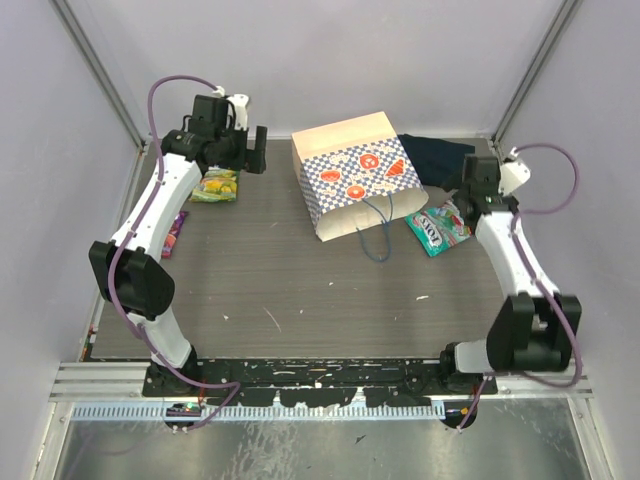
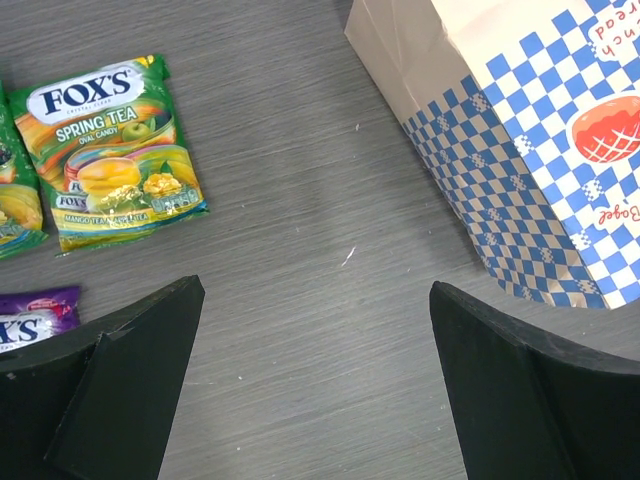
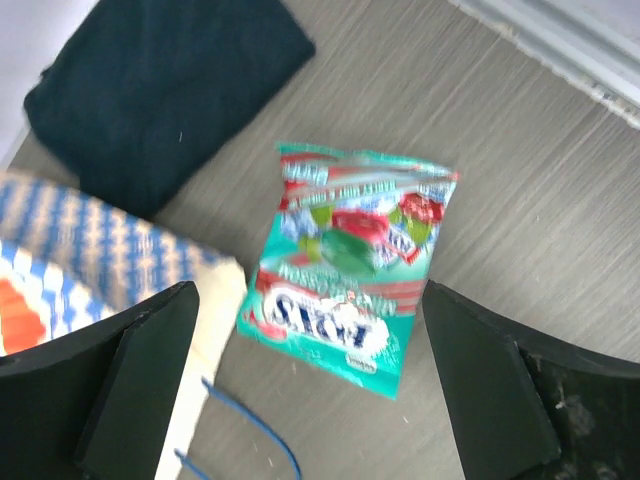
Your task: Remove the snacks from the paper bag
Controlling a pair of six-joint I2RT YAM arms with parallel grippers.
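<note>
The paper bag (image 1: 358, 185) lies on its side at the back middle of the table, its blue string handles (image 1: 378, 238) toward the front. It also shows in the left wrist view (image 2: 540, 150) and the right wrist view (image 3: 90, 270). A green-yellow pouch (image 1: 216, 186) (image 2: 110, 150) and a purple pouch (image 1: 175, 233) (image 2: 35, 315) lie on the table at the left. A teal-white pouch (image 1: 437, 228) (image 3: 350, 265) lies right of the bag. My left gripper (image 1: 255, 150) (image 2: 317, 290) is open and empty between the green-yellow pouch and the bag. My right gripper (image 1: 464, 190) (image 3: 310, 290) is open and empty above the teal-white pouch.
A dark navy folded cloth (image 1: 435, 155) (image 3: 165, 85) lies behind the bag's right corner. Another pouch (image 2: 12, 200) shows partly at the left edge of the left wrist view. Metal frame posts and grey walls enclose the table.
</note>
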